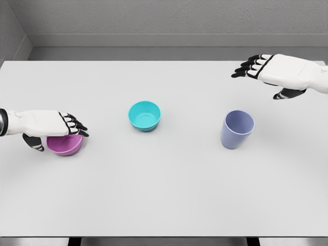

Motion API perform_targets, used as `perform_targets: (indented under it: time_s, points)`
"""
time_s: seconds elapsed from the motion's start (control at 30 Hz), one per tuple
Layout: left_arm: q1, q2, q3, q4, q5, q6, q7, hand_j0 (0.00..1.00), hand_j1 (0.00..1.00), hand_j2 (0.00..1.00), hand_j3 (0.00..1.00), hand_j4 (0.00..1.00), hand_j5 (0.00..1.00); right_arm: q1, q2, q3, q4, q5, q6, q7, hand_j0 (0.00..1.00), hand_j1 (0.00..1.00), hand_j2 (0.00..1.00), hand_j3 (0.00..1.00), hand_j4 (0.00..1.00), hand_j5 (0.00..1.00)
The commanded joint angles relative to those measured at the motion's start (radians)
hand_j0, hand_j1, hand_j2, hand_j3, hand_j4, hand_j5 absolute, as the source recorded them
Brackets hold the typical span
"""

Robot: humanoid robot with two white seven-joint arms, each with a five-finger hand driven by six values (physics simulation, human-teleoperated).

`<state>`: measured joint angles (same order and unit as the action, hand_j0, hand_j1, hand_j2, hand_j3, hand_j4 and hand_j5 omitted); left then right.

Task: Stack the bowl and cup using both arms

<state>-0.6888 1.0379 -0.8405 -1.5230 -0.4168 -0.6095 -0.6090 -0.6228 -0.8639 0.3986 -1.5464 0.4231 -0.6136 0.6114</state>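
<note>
A purple bowl [66, 145] sits at the left of the white table [164, 195]. My left hand [60, 135] lies across its top, fingers [76, 125] stretched over the far rim and the thumb hanging by its left side; no firm grasp shows. A teal bowl [144, 115] stands upright near the middle. A lilac cup [237, 129] stands upright right of centre. My right hand [259, 82] hovers behind and to the right of the cup, well apart from it, fingers [249, 65] spread and holding nothing.
The table's far edge meets a grey wall [169, 20] at the back. Its near edge [164, 237] runs along the bottom of the view.
</note>
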Motion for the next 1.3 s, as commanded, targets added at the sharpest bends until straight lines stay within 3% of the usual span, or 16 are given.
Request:
perform_targets:
  time_s: [0.0, 0.07, 0.23, 0.3, 0.83, 1.13, 1.27]
  points:
    - [0.000, 0.001, 0.000, 0.001, -0.005, -0.001, -0.002, 1.00, 1.00, 1.00, 1.00, 1.00, 1.00, -0.002, 0.000, -0.003, 0.002, -0.004, 0.003, 0.000, 1.00, 1.00, 1.00, 1.00, 1.00, 1.00]
    - [0.002, 0.001, 0.000, 0.001, -0.005, -0.001, -0.002, 0.99, 0.99, 0.99, 0.99, 0.99, 0.99, 0.000, 0.008, -0.006, 0.009, -0.010, 0.003, 0.000, 1.00, 1.00, 1.00, 1.00, 1.00, 1.00]
    - [0.003, -0.005, 0.000, 0.001, -0.005, -0.001, -0.002, 0.86, 0.86, 0.86, 0.86, 0.86, 0.86, 0.000, 0.023, -0.035, 0.052, -0.012, 0.003, 0.000, 1.00, 1.00, 1.00, 1.00, 1.00, 1.00]
    - [0.003, -0.005, 0.000, 0.001, -0.005, -0.001, -0.002, 0.82, 0.82, 0.82, 0.82, 0.82, 0.82, 0.008, 0.034, -0.067, 0.046, -0.012, 0.003, 0.000, 1.00, 1.00, 1.00, 1.00, 1.00, 1.00]
    - [0.000, -0.007, 0.000, 0.001, 0.003, -0.001, -0.002, 0.54, 0.54, 0.54, 0.54, 0.54, 0.54, 0.029, 0.037, -0.053, 0.042, -0.007, 0.003, 0.000, 1.00, 1.00, 1.00, 1.00, 1.00, 1.00]
    - [-0.008, -0.021, 0.000, 0.001, 0.006, -0.001, -0.002, 0.53, 0.53, 0.53, 0.53, 0.53, 0.53, 0.034, 0.039, -0.055, 0.040, -0.007, 0.003, 0.000, 1.00, 1.00, 1.00, 1.00, 1.00, 1.00]
    - [-0.046, -0.062, 0.000, -0.003, 0.006, -0.001, -0.002, 0.53, 0.53, 0.53, 0.53, 0.53, 0.53, 0.035, 0.040, -0.055, 0.040, -0.007, 0.003, 0.000, 1.00, 1.00, 1.00, 1.00, 1.00, 1.00]
